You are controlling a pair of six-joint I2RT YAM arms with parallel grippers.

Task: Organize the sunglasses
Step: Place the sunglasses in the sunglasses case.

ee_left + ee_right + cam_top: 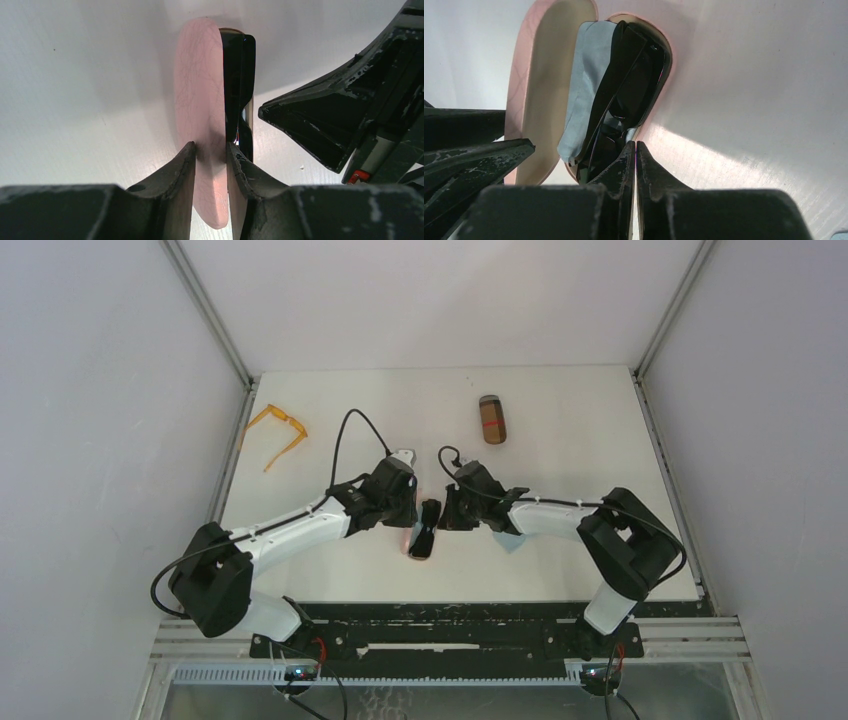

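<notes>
**Seating the black sunglasses point(629, 95) in the pink case point(541, 75)**

Folded flat, the dark pair lies in the tray half of the open case, near the middle of the table point(580, 420) between my two wrists. A light-blue cloth point(584, 85) is tucked between the frame and the raised lid.

My left gripper point(211, 150) is clenched on the edge of that lid. I judge this holds the case open and steady so the other arm can work.

My right gripper point(636, 150) has its fingers pressed together with nothing between them, the tips just off the right side of the case, beside its middle. I read that as readiness for a blunt nudge to settle the glasses deeper, not a grasp.

The right wrist view alone looks inside, showing the pale lining, the cloth and the lenses. The left wrist view sees the lid edge-on with only a dark sliver of the glasses behind it, but it shows my pinch plainly.

Only the overhead view takes in the orange sunglasses point(280, 430), lying unfolded at the far left edge and well apart. It also shows the brown case point(492, 419) at the far side. Judging by that, this second pair is not yet dealt with.
</notes>
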